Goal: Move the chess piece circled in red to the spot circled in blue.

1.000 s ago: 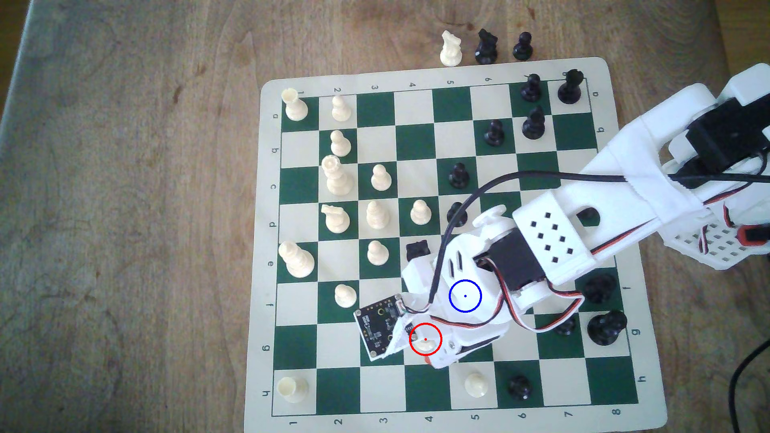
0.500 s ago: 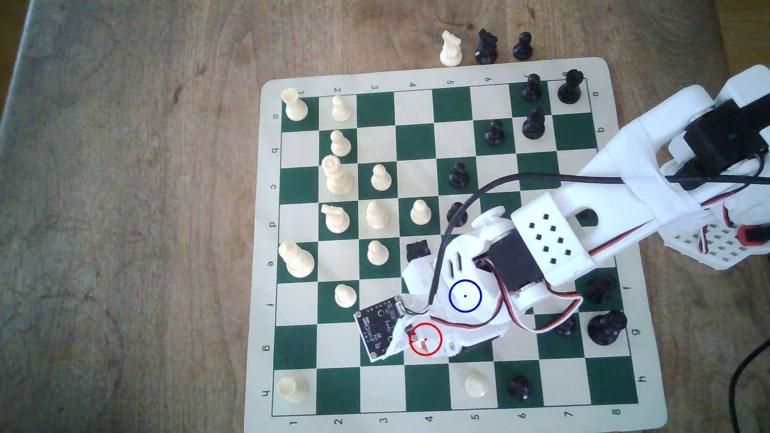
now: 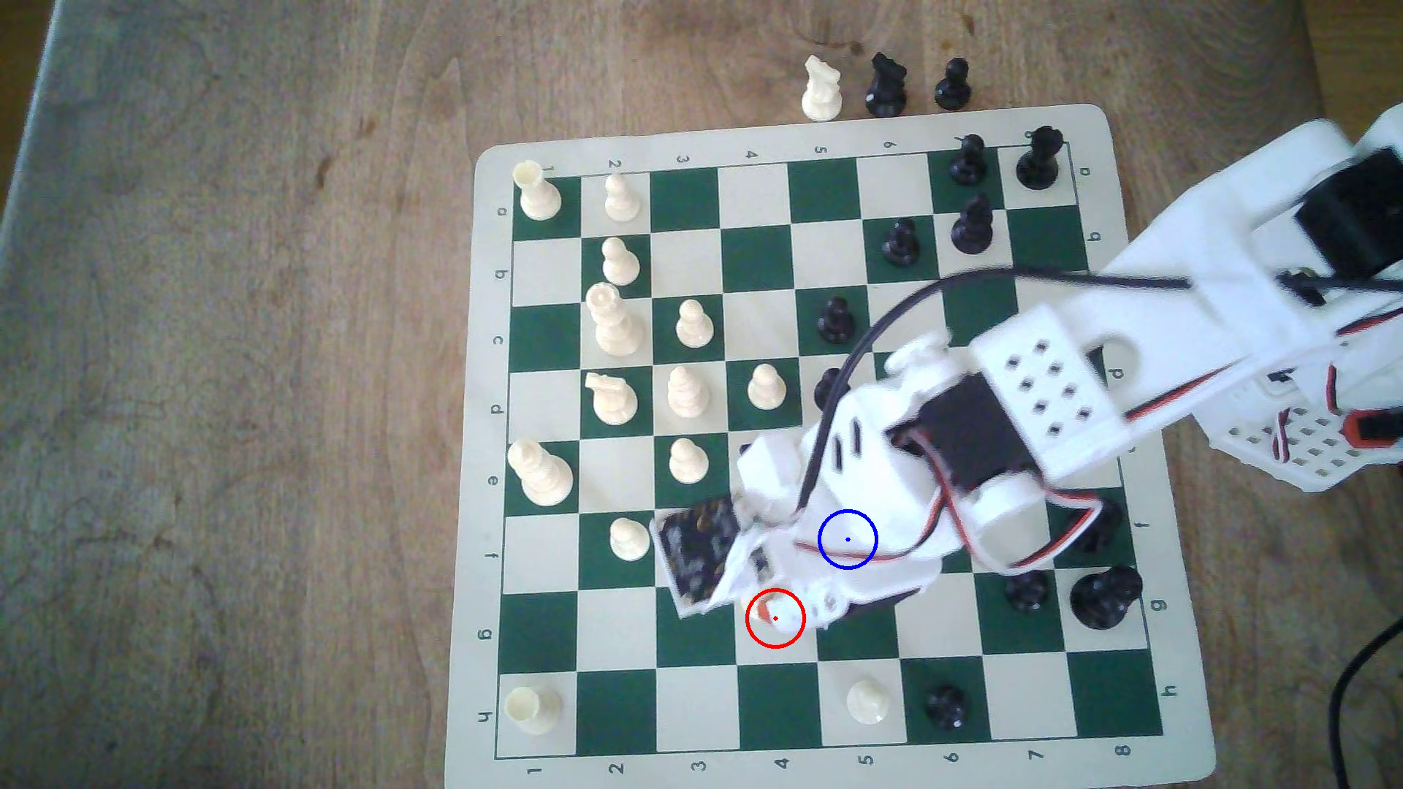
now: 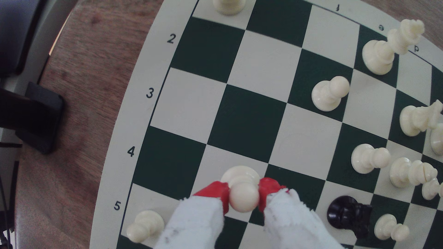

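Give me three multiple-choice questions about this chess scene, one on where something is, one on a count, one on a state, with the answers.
1. Where is the ringed pawn?
A. off the board
B. between the gripper tips
C. on its side in a corner

2. How many pieces stand off the board beyond its far edge?
A. three
B. one
C. six

3. The gripper's red tips are:
A. spread wide
B. closed on the pawn's head
C. closed on nothing

Answers: B, red tips flank it; A, one cream, two black; B, both tips press its head.

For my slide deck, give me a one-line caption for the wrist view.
End effector, red-tipped, shut on the head of a cream pawn over the green-and-cream board.
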You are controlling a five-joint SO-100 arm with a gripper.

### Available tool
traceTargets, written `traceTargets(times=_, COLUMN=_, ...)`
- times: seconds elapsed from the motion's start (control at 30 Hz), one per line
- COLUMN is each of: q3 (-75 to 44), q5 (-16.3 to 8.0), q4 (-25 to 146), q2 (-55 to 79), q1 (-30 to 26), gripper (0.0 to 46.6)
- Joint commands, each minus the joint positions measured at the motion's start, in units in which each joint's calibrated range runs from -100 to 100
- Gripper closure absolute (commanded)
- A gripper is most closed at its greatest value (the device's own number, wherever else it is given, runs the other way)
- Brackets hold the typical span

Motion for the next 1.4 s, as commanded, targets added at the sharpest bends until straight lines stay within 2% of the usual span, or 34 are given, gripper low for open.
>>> traceTargets(times=0.0, q3=7.20, q5=-0.24, q4=-0.53, q2=-12.45, q1=1.23, gripper=46.4)
traceTargets(times=0.17, q3=16.18, q5=-0.29, q4=-1.68, q2=-18.90, q1=2.48, gripper=46.4)
traceTargets(times=0.4, q3=22.07, q5=-0.44, q4=-3.97, q2=-20.68, q1=2.79, gripper=46.4)
traceTargets(times=1.37, q3=23.52, q5=-0.05, q4=-8.48, q2=-11.34, q1=3.03, gripper=46.4)
